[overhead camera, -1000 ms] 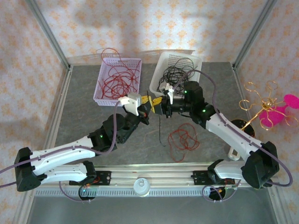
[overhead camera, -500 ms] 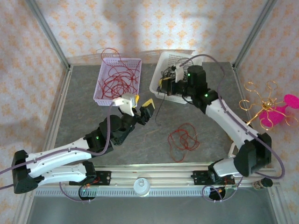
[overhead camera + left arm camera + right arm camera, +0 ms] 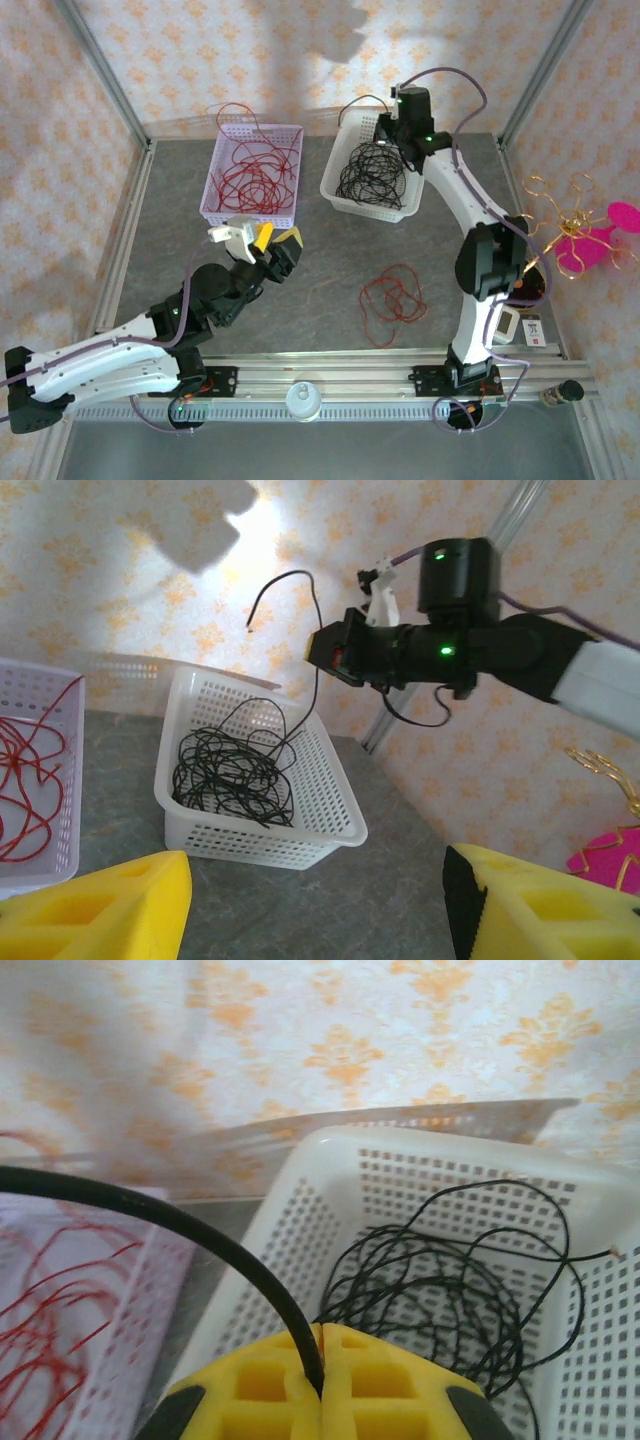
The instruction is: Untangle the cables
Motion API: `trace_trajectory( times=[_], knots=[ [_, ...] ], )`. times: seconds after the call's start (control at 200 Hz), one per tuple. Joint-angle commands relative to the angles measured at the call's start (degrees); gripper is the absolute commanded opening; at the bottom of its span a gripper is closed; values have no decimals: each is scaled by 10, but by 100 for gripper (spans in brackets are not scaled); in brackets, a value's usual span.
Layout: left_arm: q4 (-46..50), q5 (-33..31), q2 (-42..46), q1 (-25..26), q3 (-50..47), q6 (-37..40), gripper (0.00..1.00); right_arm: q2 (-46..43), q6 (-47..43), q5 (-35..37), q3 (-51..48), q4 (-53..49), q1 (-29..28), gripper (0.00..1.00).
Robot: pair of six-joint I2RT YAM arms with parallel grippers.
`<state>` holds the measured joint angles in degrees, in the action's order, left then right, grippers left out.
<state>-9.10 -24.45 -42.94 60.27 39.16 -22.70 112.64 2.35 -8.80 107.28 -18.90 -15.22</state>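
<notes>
A bunch of black wires (image 3: 370, 180) lies in the white basket (image 3: 335, 190). Above that basket's far edge my right gripper (image 3: 385, 125) is raised and shut on one black wire (image 3: 180, 1225), which arcs up and away from the yellow pads (image 3: 380, 1380). The left wrist view shows this strand (image 3: 300, 580) curling above the right gripper (image 3: 325, 650) and trailing down into the black bunch (image 3: 235, 775). Red wires (image 3: 250, 175) fill the lilac basket (image 3: 212, 205). A loose red loop (image 3: 393, 300) lies on the table. My left gripper (image 3: 272, 243) is open and holds nothing.
A gold wire ornament with a pink piece (image 3: 575, 225) stands at the right edge. Metal cage posts (image 3: 100, 60) frame the grey table (image 3: 330, 260). A rail (image 3: 330, 370) runs along the near edge by the arm bases.
My right gripper moved from mid-table to above the white basket's far edge, carrying the black wire. My left gripper drew back toward the near left and now stands open.
</notes>
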Motion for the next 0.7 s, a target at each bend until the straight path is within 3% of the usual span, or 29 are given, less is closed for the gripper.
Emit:
trace_trajectory(
  times=[0.0,0.26,0.395,0.495,0.696],
  knots=[
    [37,0,6,-1,-7,-19,65,49,7,47,66,-30,20,0],
    [28,0,-10,0,-8,-12,65,134,-20,97,95,-31,31,0],
    [27,0,-23,-1,-4,-11,65,156,-24,77,68,-34,31,0],
    [23,4,-29,-1,-3,-11,65,169,-29,100,46,-21,31,0],
    [27,7,-37,-1,2,-11,65,203,-45,125,84,-40,32,36]
  ],
)
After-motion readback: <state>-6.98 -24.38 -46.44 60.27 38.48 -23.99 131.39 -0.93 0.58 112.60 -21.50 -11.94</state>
